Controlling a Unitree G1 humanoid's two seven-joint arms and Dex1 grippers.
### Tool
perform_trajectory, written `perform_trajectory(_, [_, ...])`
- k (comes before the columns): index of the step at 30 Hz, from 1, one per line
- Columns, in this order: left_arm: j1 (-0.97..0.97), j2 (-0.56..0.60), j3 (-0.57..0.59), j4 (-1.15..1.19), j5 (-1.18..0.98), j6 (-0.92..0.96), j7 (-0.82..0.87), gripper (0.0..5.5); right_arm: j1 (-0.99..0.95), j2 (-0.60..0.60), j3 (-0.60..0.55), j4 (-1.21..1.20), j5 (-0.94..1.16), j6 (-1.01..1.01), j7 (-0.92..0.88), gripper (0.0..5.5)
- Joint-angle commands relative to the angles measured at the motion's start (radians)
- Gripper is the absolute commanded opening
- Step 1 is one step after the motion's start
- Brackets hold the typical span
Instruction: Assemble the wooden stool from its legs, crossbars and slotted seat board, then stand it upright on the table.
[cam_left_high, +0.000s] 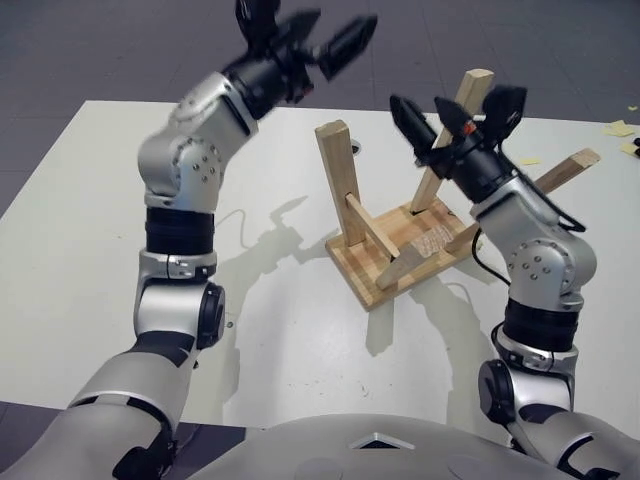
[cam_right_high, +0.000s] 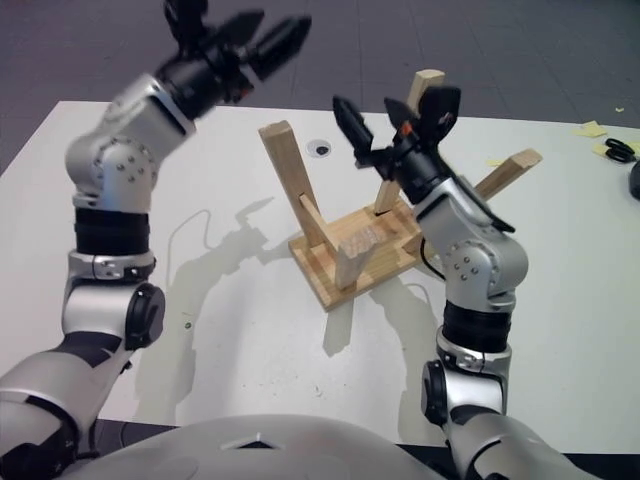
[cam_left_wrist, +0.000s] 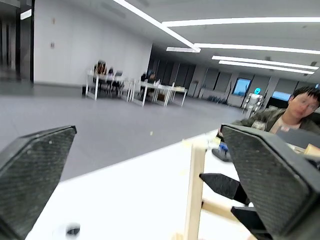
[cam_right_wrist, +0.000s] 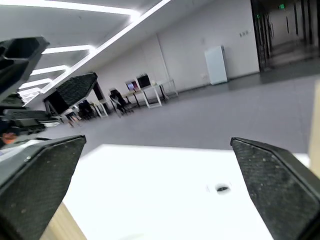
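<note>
Head views: the stool (cam_left_high: 430, 240) is lying upside down on the table (cam_left_high: 100, 200), its seat board (cam_left_high: 362, 275) resting flat and its legs (cam_left_high: 338, 165) pointing up, with a crossbar (cam_left_high: 372, 228) joining two of them. The left gripper (cam_left_high: 335, 30) is hanging high over the table's far side, jaws open and empty. The right gripper (cam_left_high: 455, 108) is hovering just beside the far legs, jaws likewise open and empty. Left wrist view: its fingers (cam_left_wrist: 40, 170) are standing wide apart, with one leg showing between them farther off. Right wrist view: its fingers (cam_right_wrist: 280, 180) are gaping above the tabletop. Assembly is looking done, though I cannot tell whether the joints are fully seated. Turning the stool onto its legs is looking like what remains.
</note>
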Motion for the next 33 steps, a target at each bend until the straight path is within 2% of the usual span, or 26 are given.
perform_trajectory(1, [0.166,-0.058,-0.052,-0.129,-0.01,0.079,0.038,5.37,0.102,0.008,0.038,-0.01,-0.061,0.041,-0.052,5.4])
perform_trajectory(4, [0.212,-0.087,-0.056,-0.19,-0.018,0.099,0.077,5.37,0.116,0.023,0.05,-0.024,-0.084,0.044,-0.068,5.4])
perform_trajectory(10, [0.161,-0.09,-0.002,-0.208,-0.037,0.106,0.103,5.37,0.104,0.052,0.027,-0.048,-0.071,0.006,-0.045,5.4])
perform_trajectory(16, [0.133,-0.102,0.061,-0.261,-0.103,0.138,0.104,5.37,-0.004,0.124,-0.157,-0.077,0.099,-0.095,-0.071,5.4])
perform_trajectory(20, [0.098,-0.08,0.164,-0.33,-0.224,0.187,0.125,5.37,-0.09,0.12,-0.288,-0.112,0.403,-0.071,-0.129,5.4])
perform_trajectory(22, [0.066,-0.042,0.261,-0.331,-0.293,0.198,0.168,5.37,-0.082,0.049,-0.32,-0.142,0.63,-0.005,-0.124,5.4])
perform_trajectory(24, [0.048,0.005,0.323,-0.313,-0.305,0.192,0.196,5.37,0.009,-0.071,-0.312,-0.204,0.799,0.099,-0.031,5.4])
perform_trajectory(28, [0.078,0.057,0.362,-0.306,-0.28,0.177,0.227,5.37,0.157,-0.255,-0.307,-0.235,0.965,0.245,0.143,5.4])
perform_trajectory(30, [0.112,0.059,0.359,-0.326,-0.287,0.188,0.235,5.37,0.178,-0.328,-0.296,-0.246,0.979,0.27,0.195,5.4])
perform_trajectory(33, [0.162,0.036,0.344,-0.376,-0.303,0.198,0.26,5.37,0.197,-0.437,-0.233,-0.298,0.846,0.29,0.312,5.4])
